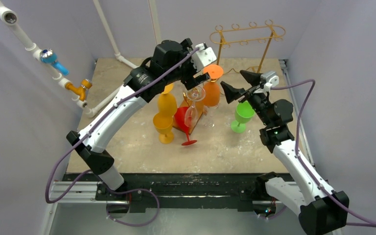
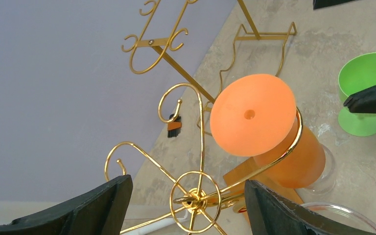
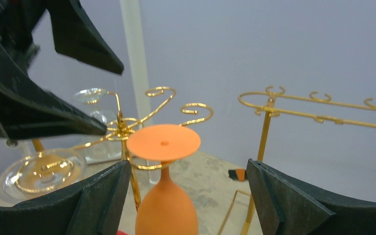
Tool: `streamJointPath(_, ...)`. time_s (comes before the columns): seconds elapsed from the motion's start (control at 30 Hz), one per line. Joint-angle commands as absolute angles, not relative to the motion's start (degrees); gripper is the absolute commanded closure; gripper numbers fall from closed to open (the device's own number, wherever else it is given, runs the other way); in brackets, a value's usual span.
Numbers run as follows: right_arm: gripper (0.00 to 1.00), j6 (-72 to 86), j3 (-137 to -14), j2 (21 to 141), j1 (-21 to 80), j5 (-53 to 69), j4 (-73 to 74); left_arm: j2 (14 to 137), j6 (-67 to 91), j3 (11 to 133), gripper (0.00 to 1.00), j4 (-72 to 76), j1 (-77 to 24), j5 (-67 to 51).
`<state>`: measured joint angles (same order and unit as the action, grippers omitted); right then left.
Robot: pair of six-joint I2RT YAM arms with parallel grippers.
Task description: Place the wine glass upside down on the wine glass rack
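**A:** Where is the glass?

**B:** The orange wine glass hangs upside down on the wine glass rack in the middle of the table. Its flat foot sits on top of one curled gold arm and its bowl hangs below. By my reading, that step looks done.

**A:** And the jaws?

**B:** The left gripper hovers just beside the foot on its left, jaws spread wide and holding nothing. The right gripper faces the glass from the right, also fully spread and empty.

**A:** How would the glass handle if it needs a nudge?

**B:** It looks like matte plastic, so probably light and stiff, and less fragile than real glass. The bowl is smooth and tapers, so fingers could slide off it. The narrow stem under the foot seems the safer place to pinch. Lifting the foot even slightly would unseat it from the curl.

**A:** What is in the way?

**B:** A clear glass hangs just left of it on the same rack, and that one does look breakable. The rack's other gold curls crowd the hub. A red glass leans near the rack's base, with amber glasses further left. A green glass stands upright on the right, under the right arm. A second bar rack stands at the far side, well apart.
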<state>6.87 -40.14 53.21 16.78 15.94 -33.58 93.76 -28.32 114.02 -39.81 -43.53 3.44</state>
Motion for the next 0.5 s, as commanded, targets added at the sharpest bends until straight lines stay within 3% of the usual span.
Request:
streamJointPath(0.0, 0.01, 7.45, -47.78, 53.36, 16.48, 15.24, -29.61, 94.58, -23.96, 115.64, 0.10, -48.05, -43.60, 18.55)
streamJointPath(0.47, 0.08, 5.89, -69.84, 70.13, 16.44, 12.83, -16.55, 95.78, -21.97, 119.21, 0.09, -49.72, -43.59, 18.69)
